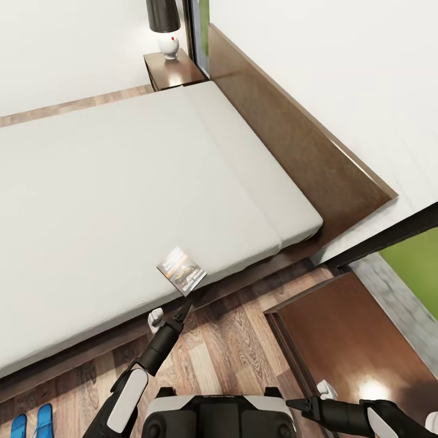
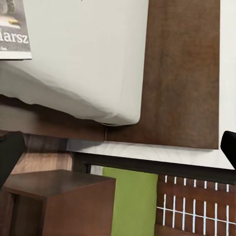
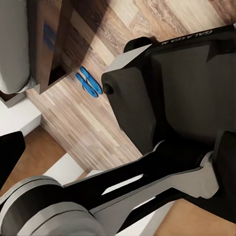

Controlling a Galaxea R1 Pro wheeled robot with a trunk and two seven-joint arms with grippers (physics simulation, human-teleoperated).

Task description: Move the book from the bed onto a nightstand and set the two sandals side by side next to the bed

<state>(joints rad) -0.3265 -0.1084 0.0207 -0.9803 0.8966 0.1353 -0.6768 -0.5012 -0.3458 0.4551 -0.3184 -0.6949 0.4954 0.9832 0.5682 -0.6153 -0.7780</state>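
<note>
Left gripper (image 1: 184,309) hangs open and empty just short of the bed (image 1: 121,201). Its near edge carries the book (image 1: 181,271), a corner overhanging, so a shove instead of a pinch could drop it. The nightstand (image 1: 350,340) waits beside. Both sandals (image 1: 33,423) lie paired; the base could scatter them. Right gripper (image 1: 295,403): empty.
</note>
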